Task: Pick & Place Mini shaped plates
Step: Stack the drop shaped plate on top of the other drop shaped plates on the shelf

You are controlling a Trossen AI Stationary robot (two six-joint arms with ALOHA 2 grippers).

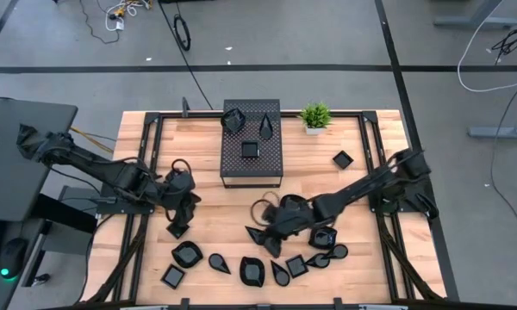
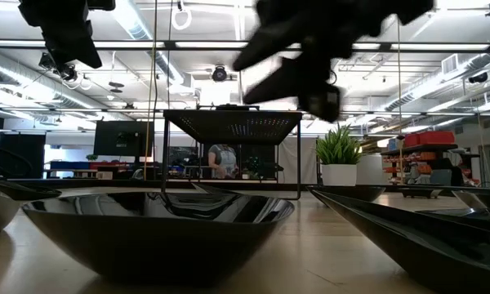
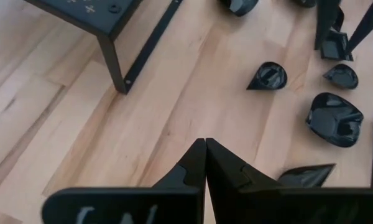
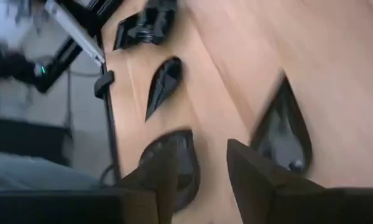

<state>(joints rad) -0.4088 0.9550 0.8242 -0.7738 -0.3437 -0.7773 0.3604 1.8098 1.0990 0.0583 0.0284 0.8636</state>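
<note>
Several mini shaped plates, glossy black, lie along the table's near part, among them a rounded one (image 1: 187,253), a leaf one (image 1: 252,270) and a square one (image 1: 172,276). Three more rest on the black perforated box (image 1: 251,142), and a square one (image 1: 342,159) lies at the right. My left gripper (image 1: 183,215) hangs shut above bare wood (image 3: 205,149), with a plate (image 3: 304,176) beside it. My right gripper (image 1: 267,232) is open (image 4: 202,162) above a rounded plate (image 4: 174,165), next to a teardrop plate (image 4: 285,134). In the low view both grippers are well above the table.
The perforated box stands on thin legs (image 3: 112,62) at the table's far middle. A small green potted plant (image 1: 314,116) is to its right. Black rails (image 1: 146,172) run along the table's left and right sides. Bare wood lies between the box and the near plates.
</note>
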